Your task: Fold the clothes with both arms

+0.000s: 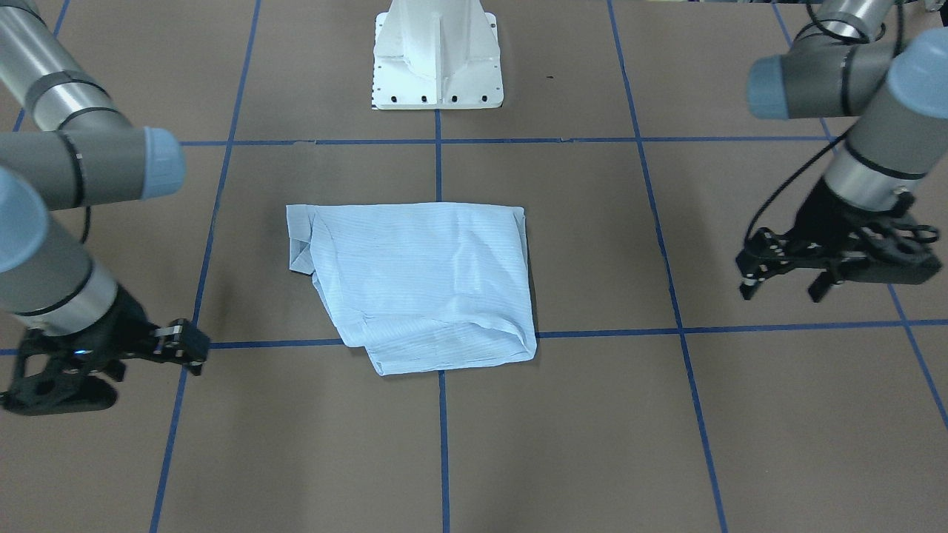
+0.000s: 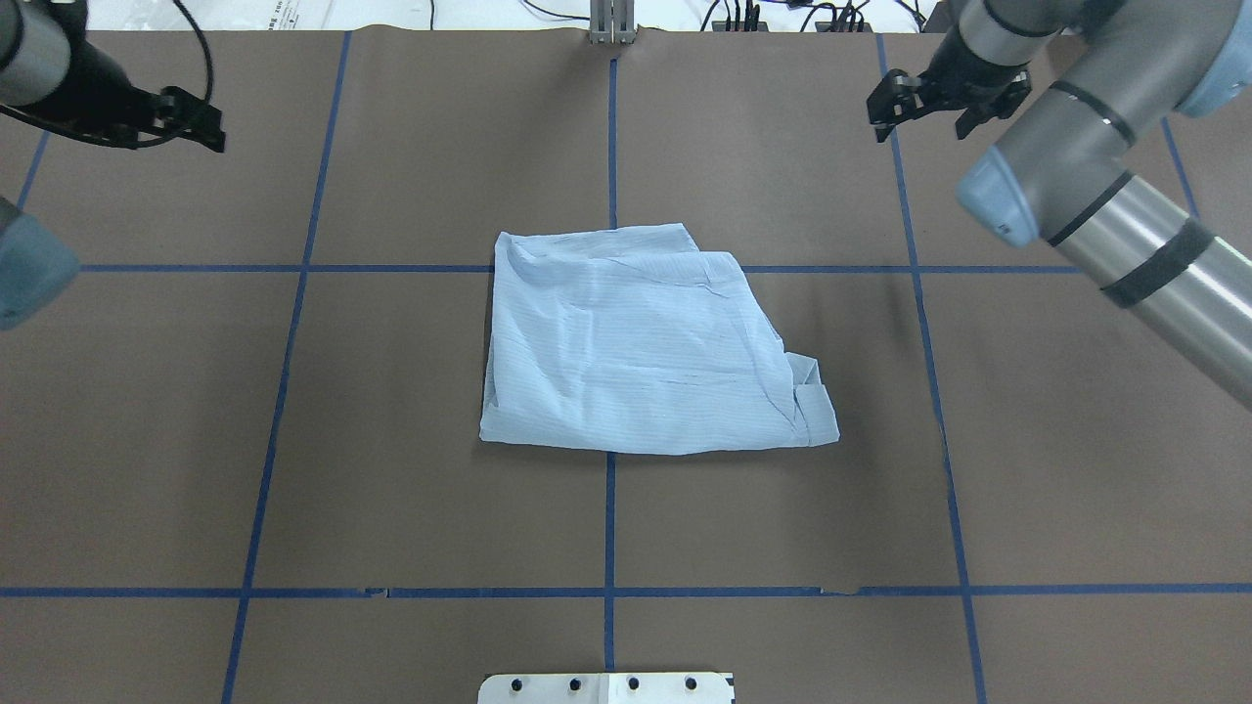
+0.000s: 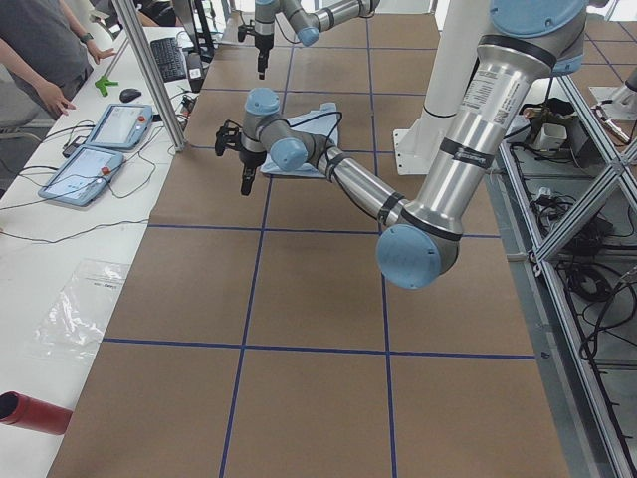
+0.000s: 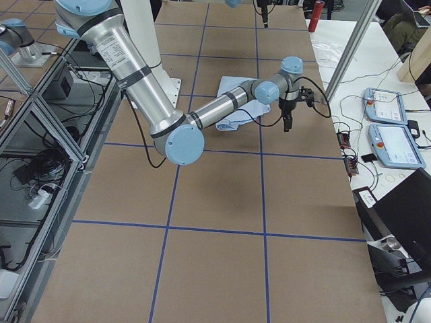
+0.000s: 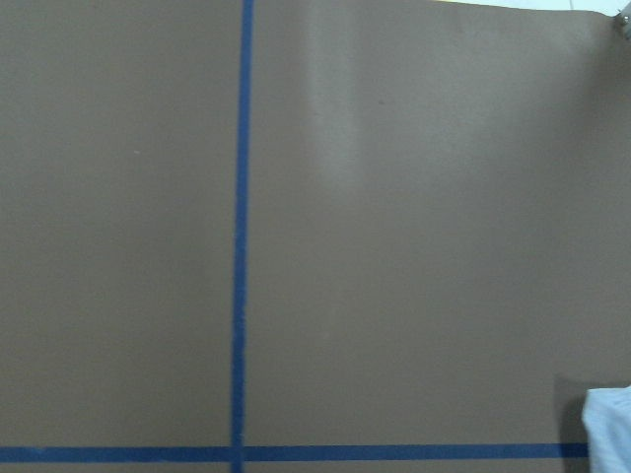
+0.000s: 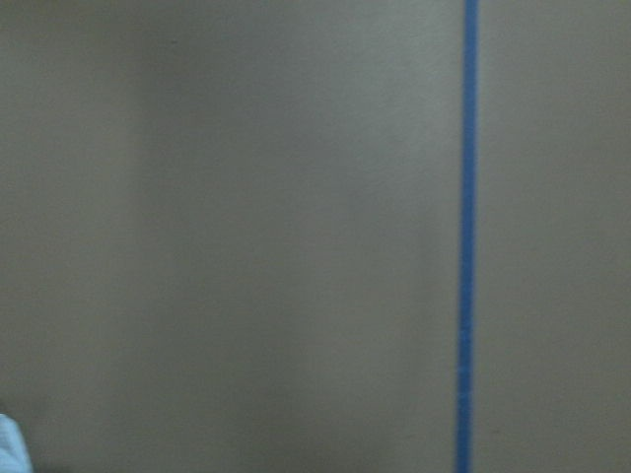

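The pale-blue striped shirt (image 1: 415,285) (image 2: 636,352) lies folded into a rough rectangle at the middle of the brown table, with a small folded flap at one corner (image 2: 807,386). Neither gripper touches it. My left gripper (image 1: 783,287) (image 2: 201,125) hovers well off to the shirt's side, open and empty. On the opposite side my right gripper (image 2: 921,115) (image 1: 187,349) also hangs open, holding nothing. Only a corner of the shirt (image 5: 611,429) shows in the left wrist view, and a sliver (image 6: 8,443) in the right wrist view.
The white pedestal base (image 1: 437,66) stands behind the shirt. Blue tape lines (image 2: 610,508) grid the table. A side bench holds teach pendants (image 3: 100,149), a person's hand is near it, and a red cylinder (image 3: 30,411) lies at its near end.
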Controlling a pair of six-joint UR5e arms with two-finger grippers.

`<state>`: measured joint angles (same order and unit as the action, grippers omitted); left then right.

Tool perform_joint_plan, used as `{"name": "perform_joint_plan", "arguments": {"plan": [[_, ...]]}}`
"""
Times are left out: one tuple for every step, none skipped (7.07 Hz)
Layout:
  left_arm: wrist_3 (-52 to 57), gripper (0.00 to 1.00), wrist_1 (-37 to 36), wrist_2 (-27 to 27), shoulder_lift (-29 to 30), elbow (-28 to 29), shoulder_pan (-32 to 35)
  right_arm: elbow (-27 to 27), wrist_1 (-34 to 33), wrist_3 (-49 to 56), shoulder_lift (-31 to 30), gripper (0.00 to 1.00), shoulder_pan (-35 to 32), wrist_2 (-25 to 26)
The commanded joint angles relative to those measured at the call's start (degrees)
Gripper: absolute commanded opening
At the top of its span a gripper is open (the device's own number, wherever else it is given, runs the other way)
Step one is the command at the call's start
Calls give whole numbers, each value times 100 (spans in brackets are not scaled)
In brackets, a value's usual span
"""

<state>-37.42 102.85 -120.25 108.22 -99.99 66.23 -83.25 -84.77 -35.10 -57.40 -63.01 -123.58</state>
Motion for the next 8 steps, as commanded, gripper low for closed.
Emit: {"name": "perform_joint_plan", "arguments": {"plan": [[2272,100,-675,-227,-475,32,1238,-7,-127,2146,-1031,100,-1173,-831],[3022,100,-713,-497,-834,76,1661,11,-188,3200,-1454,100,-1665,-886],[3691,100,-670,-787,-1316,111,1926,-7,-589,4055,-1710,100,-2071,-974],[4481,100,-643,-790,-1765,111,2207,-7,-993,4751,-1939,100,-2310,-975],[4576,100,-669,-790,-1969,120,2279,-7,-1023,4836,-2272,100,-2477,-992],[4533,100,-565,-833,-2137,120,2367,37,-1015,4811,-2415,100,-2522,-1062],[4428,100,-390,-834,-2060,190,2351,11,-1015,4811,-2634,100,-2767,-1071],[4410,100,-84,-807,-2155,173,2368,46,-484,4811,-2871,100,-2847,-1037]]}}
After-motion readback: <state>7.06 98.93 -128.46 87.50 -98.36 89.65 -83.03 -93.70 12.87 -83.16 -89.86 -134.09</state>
